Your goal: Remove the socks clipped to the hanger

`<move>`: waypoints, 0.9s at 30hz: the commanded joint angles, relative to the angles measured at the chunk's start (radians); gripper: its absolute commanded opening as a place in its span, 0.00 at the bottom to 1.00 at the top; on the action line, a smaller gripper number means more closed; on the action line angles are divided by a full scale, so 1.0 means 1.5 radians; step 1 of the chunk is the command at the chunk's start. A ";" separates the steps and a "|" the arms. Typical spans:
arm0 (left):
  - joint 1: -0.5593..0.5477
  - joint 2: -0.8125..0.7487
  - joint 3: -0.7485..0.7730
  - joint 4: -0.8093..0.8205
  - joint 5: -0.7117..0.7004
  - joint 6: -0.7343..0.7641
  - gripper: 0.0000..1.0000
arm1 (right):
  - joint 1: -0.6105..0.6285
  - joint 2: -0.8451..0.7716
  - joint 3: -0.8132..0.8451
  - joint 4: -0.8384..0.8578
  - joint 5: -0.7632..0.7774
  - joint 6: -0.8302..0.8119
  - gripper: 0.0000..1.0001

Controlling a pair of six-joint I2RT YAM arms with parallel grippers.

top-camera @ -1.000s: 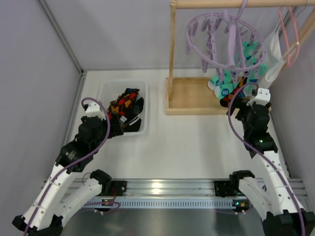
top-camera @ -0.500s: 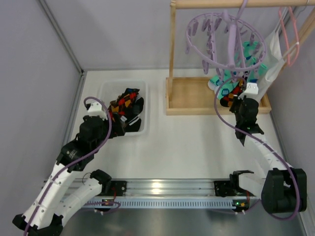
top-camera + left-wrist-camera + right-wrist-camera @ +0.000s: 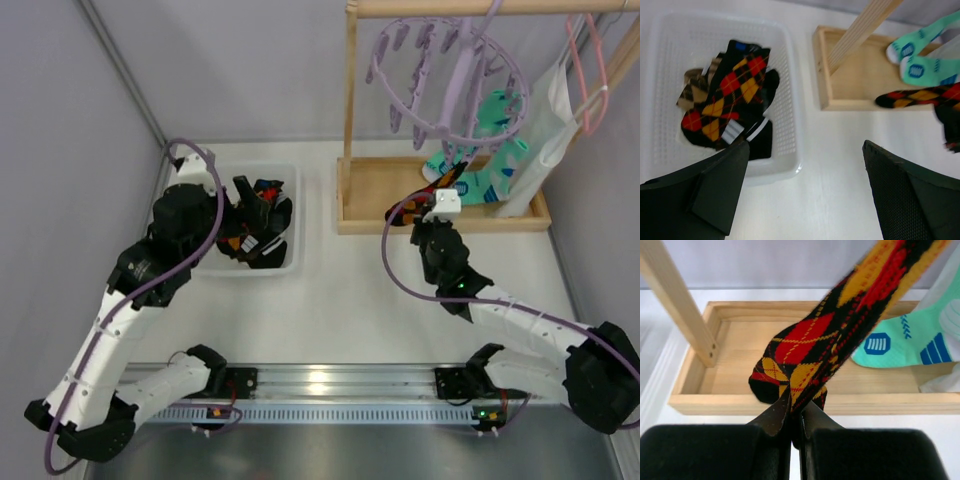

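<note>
Checking in from the remote desk. The right pincer point(image 3: 795, 416) is clenched on the toe end of an orange-red-black argyle sock point(image 3: 840, 325), which runs taut up and away toward the round lavender plastic ring hanger with dangling clip pegs point(image 3: 468, 75). I can't tell whether its upper end is in a peg; that part is hidden in every view.

The hanger is hooked on the wooden rod over the far right corner of the bench. A pair of teal socks with white and blue marks point(image 3: 482, 186) hangs off its right side, toes down over the shallow wooden tray base of the rack point(image 3: 370, 195). A white cloth point(image 3: 545, 130) and a pink wire clothes hanger point(image 3: 590, 70) hang just beside it, nearer the right edge.

The left pincer point(image 3: 805, 185) is released, jaws wide apart and nothing between them, hovering over the white plastic mesh basket point(image 3: 790, 100) near the far left corner. Inside lies another argyle sock point(image 3: 730, 95) on top of black ones, with a brown-tan striped sock point(image 3: 692, 90) peeking out on its left.
</note>
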State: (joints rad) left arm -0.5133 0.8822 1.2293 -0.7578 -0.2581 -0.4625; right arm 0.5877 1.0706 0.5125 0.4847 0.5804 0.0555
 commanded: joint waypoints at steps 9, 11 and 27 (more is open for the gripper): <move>-0.363 0.343 0.473 0.036 -0.264 0.110 0.98 | 0.263 0.128 0.164 0.001 0.269 -0.010 0.00; -0.370 0.418 0.567 0.037 -0.248 0.127 0.98 | 0.276 0.145 0.171 0.014 0.267 -0.011 0.00; -0.367 0.728 0.847 0.073 -0.204 0.258 0.96 | 0.340 0.159 0.183 0.041 0.271 -0.017 0.00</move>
State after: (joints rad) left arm -1.0752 1.9675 2.4596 -0.7090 -0.5587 -0.1154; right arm 1.0653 1.3201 0.7609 0.4984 0.9810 0.0334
